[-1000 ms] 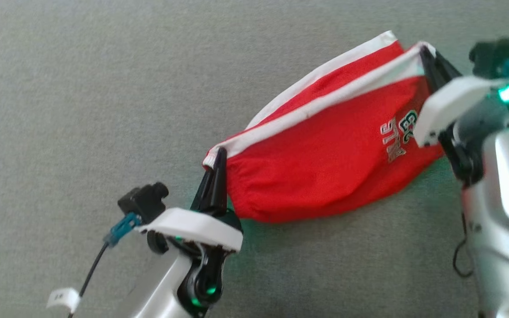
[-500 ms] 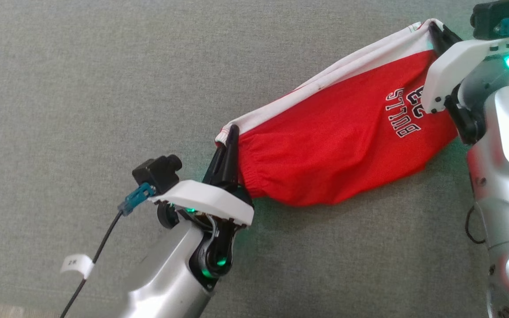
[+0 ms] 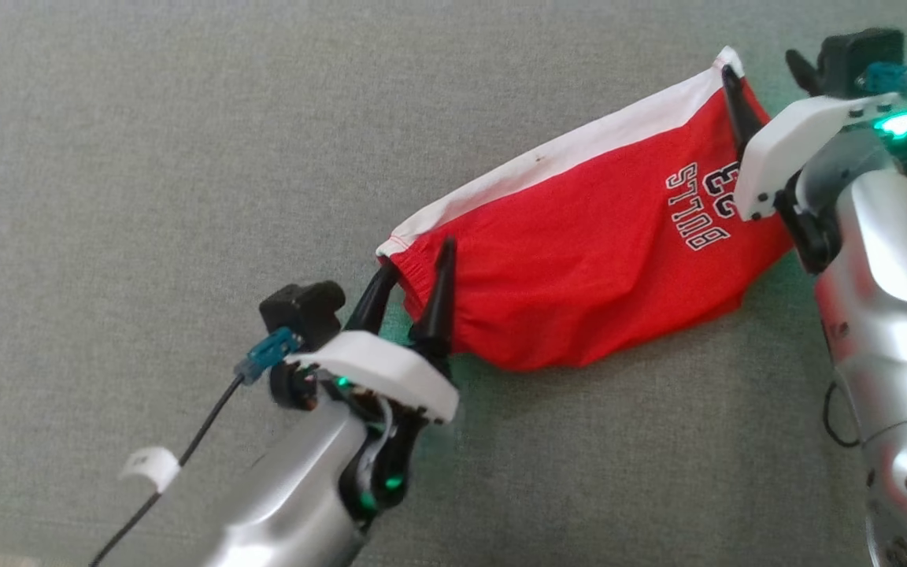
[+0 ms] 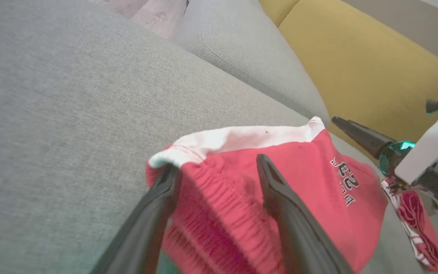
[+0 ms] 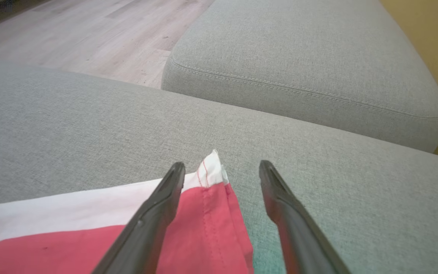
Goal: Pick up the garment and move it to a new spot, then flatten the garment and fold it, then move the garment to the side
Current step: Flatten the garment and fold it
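The garment (image 3: 579, 260) is a pair of red shorts with a white side stripe and a "BULLS 23" print, lying stretched out flat on the grey cushion (image 3: 146, 157). My left gripper (image 3: 419, 258) is open at the waistband end, one finger on either side of the gathered corner (image 4: 188, 152), with the red cloth under it. My right gripper (image 3: 762, 67) is open at the far hem corner. In the right wrist view the gripper (image 5: 222, 164) straddles the white-tipped corner of the garment (image 5: 211, 167), which lies loose on the cushion between the fingers.
A second grey cushion (image 5: 299, 64) lies beyond the one I work on, with wooden floor (image 5: 89, 34) to its left. A yellow sofa back (image 4: 363, 64) rises behind. A red and white patterned strip (image 4: 413, 213) hangs by the right arm.
Both grippers have opened and let go of the garment's two corners. The garment has dropped from taut and slightly lifted to resting on the cushion. The head camera shifted a little.
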